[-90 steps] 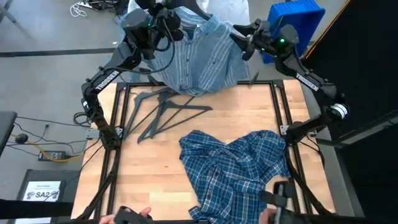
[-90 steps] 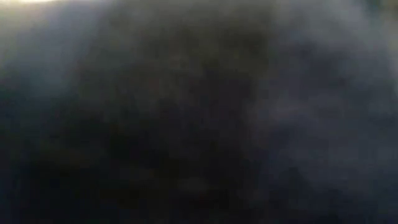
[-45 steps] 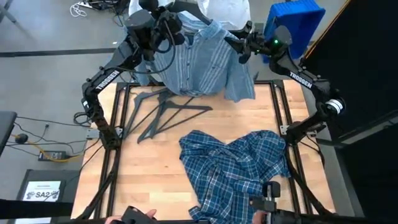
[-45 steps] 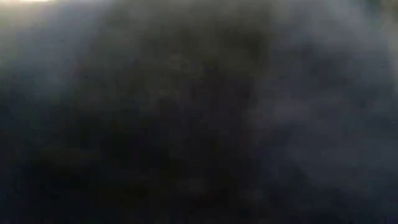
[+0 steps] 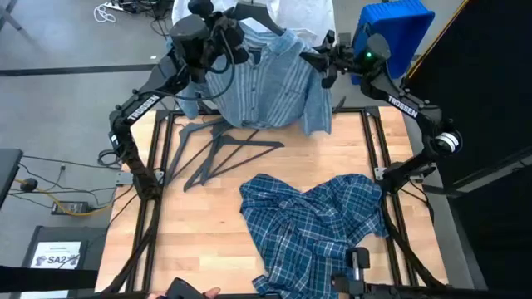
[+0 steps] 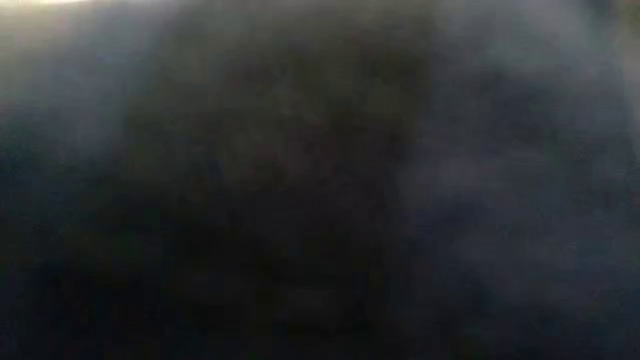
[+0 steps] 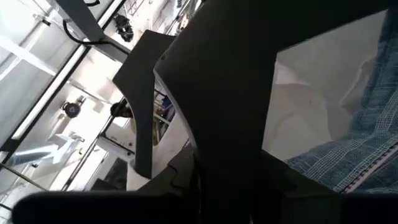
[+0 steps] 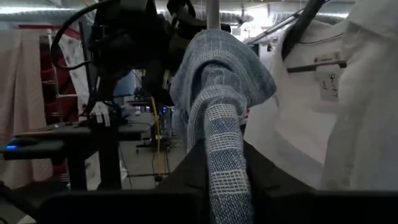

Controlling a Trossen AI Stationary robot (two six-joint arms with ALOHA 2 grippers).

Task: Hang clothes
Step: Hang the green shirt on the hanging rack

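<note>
Striped shirt (image 5: 266, 79) hung at top centre of the high view, past the counter (image 5: 208, 216) edge. Left tool (image 5: 235, 41) clamped on its hanger, right tool (image 5: 320, 62) on the shirt itself. Plaid shirt (image 5: 312, 224) lay crumpled lower right; white shirt (image 5: 303, 15) behind.

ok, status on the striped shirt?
Left hand on the hanger and right hand on the cloth hold the light blue-grey striped shirt aloft at the far edge. Blue plaid shirt heaped on table, other dark grey plastic hangers unused.

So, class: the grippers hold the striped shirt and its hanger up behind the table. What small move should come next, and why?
Probably carry the striped shirt a little farther back toward the white shirt: the left gripper on its hanger and right gripper on the cloth hold it raised there.
</note>
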